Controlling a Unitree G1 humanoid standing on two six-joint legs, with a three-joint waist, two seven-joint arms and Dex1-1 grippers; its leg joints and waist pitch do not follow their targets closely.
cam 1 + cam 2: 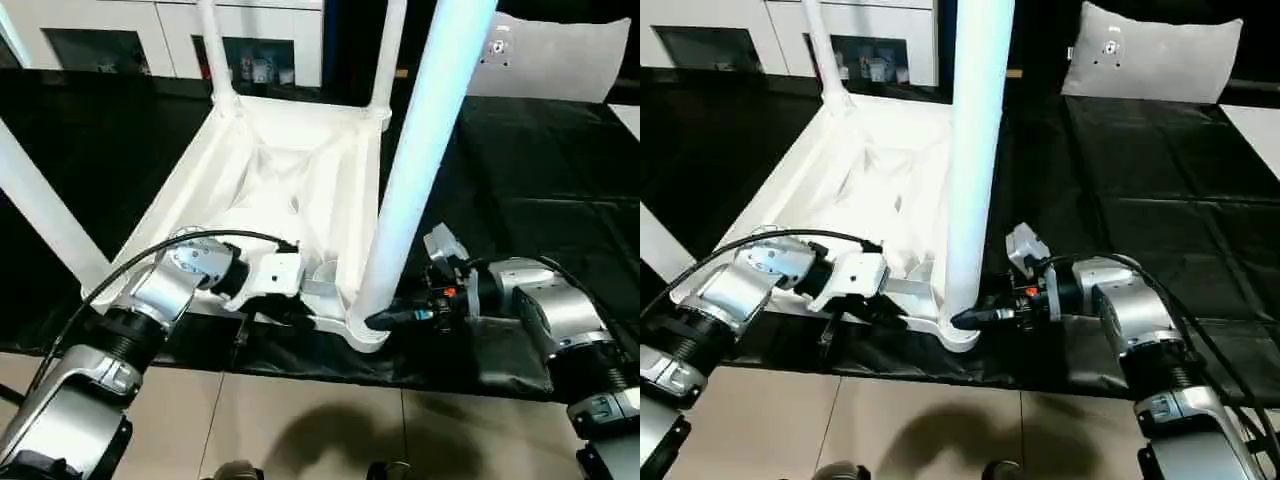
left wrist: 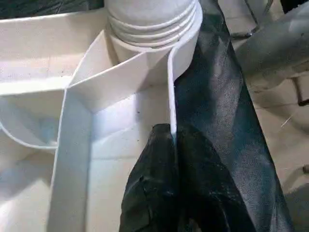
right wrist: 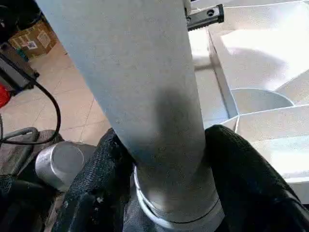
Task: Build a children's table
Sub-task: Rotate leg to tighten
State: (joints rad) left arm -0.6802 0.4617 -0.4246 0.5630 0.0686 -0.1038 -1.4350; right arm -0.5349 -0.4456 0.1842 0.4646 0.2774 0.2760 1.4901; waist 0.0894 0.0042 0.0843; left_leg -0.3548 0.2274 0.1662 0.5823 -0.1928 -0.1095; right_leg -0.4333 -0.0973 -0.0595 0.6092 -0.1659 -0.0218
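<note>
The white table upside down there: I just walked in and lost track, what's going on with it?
The robot is putting legs on the upturned tabletop, which lies on a black-covered surface. Its right hand has its fingers around the base of the near leg, which stands upright in the near corner socket. Its left hand is shut on the tabletop's near rim beside that socket. Other legs already stand in other corners.

Looked like a robot test space set up in a home-style room. Work surface beyond both grippers was draped in black sheeting (image 1: 540, 190), over a beige tiled floor (image 1: 300, 420). White cabinet with glass doors (image 1: 250, 45) stood along the far wall, a grey cushion (image 1: 1155, 55) at the far edge of the work surface. Cardboard box (image 3: 31, 41) and loose cables on the floor.
</note>
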